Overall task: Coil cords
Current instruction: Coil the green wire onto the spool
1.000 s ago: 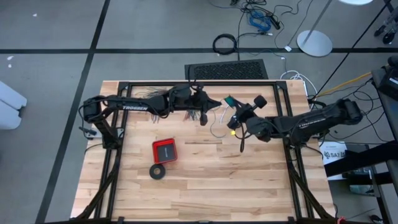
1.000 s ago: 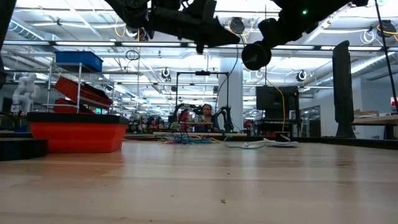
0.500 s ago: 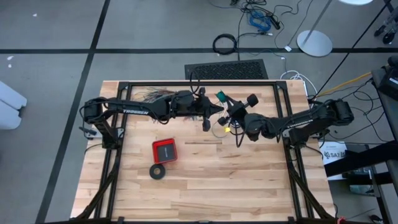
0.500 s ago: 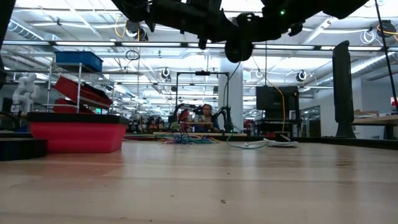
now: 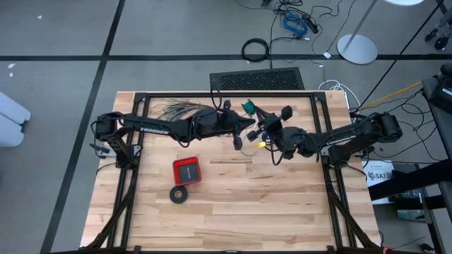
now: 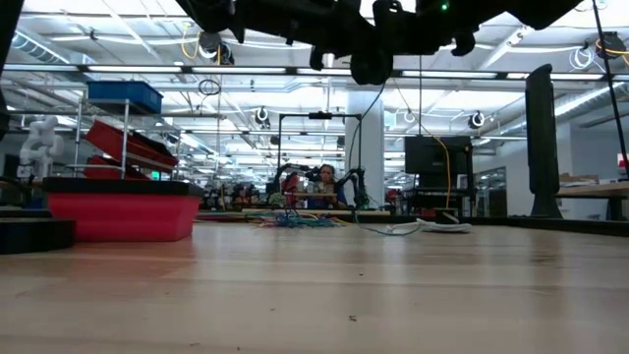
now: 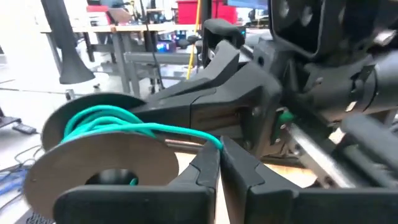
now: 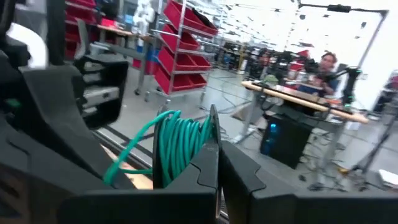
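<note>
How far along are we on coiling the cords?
Mostly done: the teal-green wire is wound in several turns on a spool. In hand: the left gripper pinches its free end, and the right gripper grips the spool's rim, both raised above the table. Left: the white cord lies loose below.

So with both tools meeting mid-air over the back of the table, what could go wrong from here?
1. The left tool pinches only the free end of the teal wire; it might slip out and let turns unwind.
2. The wire sits on a spool clamped by the shut right tool; a sideways tug may pull loops over its flange.
3. The two tools crowd together, so a small misjudged move could knock them.
</note>
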Controlling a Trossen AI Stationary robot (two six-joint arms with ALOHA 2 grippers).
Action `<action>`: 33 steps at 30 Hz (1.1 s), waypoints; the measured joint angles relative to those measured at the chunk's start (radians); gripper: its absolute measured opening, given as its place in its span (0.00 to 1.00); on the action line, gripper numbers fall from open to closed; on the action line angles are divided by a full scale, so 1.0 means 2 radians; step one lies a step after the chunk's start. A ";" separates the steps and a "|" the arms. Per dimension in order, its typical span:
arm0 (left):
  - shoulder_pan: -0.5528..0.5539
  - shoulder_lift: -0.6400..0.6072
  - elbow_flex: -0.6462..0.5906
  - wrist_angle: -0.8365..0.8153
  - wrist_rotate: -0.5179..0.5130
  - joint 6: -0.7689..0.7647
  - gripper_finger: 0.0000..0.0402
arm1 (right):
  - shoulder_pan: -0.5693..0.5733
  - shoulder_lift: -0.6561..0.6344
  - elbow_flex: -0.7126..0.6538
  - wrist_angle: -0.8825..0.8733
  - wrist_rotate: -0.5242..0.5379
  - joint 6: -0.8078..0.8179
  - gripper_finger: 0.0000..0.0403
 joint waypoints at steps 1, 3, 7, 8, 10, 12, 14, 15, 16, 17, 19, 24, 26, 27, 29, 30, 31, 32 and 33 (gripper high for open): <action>-0.002 0.000 0.000 -0.001 -0.005 0.001 0.03 | 0.000 0.000 0.000 0.003 -0.007 0.004 0.00; -0.002 0.000 0.000 -0.004 -0.014 0.005 0.03 | 0.000 0.000 0.000 0.016 -0.017 0.010 0.00; -0.003 0.006 0.000 0.001 -0.027 0.004 0.04 | 0.000 0.000 0.000 0.058 -0.039 0.011 0.00; -0.003 0.009 0.000 0.003 -0.031 0.003 0.04 | 0.000 0.000 0.000 0.068 -0.045 0.011 0.00; -0.005 0.016 0.000 0.011 -0.033 0.003 0.04 | -0.001 0.000 -0.001 0.075 -0.051 0.020 0.00; -0.006 0.020 0.000 0.023 -0.033 0.001 0.04 | -0.003 0.000 -0.001 0.074 -0.053 0.034 0.00; -0.007 0.020 -0.001 0.028 -0.033 0.001 0.04 | -0.003 0.000 -0.001 0.067 -0.055 0.059 0.00; -0.008 0.020 -0.001 0.030 -0.034 0.003 0.04 | -0.003 0.000 -0.001 0.067 -0.055 0.068 0.00; -0.008 0.020 -0.001 0.033 -0.037 0.005 0.04 | -0.003 0.000 -0.001 0.067 -0.055 0.074 0.00; -0.009 0.020 -0.001 0.033 -0.039 0.009 0.04 | -0.003 0.000 -0.001 0.067 -0.055 0.075 0.00; -0.012 0.020 -0.001 0.029 -0.046 0.013 0.04 | -0.003 0.000 -0.001 0.067 -0.055 0.071 0.00; -0.024 0.020 0.000 -0.009 -0.085 0.034 0.04 | 0.001 -0.011 -0.001 0.052 -0.057 0.059 0.00; -0.027 0.020 0.000 -0.013 -0.101 0.044 0.04 | 0.002 -0.020 -0.001 0.050 -0.061 0.063 0.00; -0.028 0.020 0.000 -0.012 -0.106 0.048 0.04 | 0.001 -0.023 -0.001 0.049 -0.069 0.069 0.00; -0.030 0.019 0.000 -0.008 -0.112 0.054 0.04 | 0.001 -0.027 -0.001 0.049 -0.087 0.083 0.00; -0.030 0.019 0.000 -0.006 -0.113 0.056 0.04 | 0.001 -0.029 -0.001 0.048 -0.093 0.089 0.00; -0.030 0.019 0.000 -0.005 -0.113 0.057 0.04 | 0.001 -0.030 -0.001 0.048 -0.094 0.093 0.00; -0.031 0.019 0.000 -0.006 -0.113 0.057 0.04 | 0.001 -0.031 -0.001 0.047 -0.094 0.093 0.00; -0.030 0.019 0.000 -0.009 -0.114 0.057 0.04 | 0.001 -0.032 -0.001 0.044 -0.095 0.094 0.00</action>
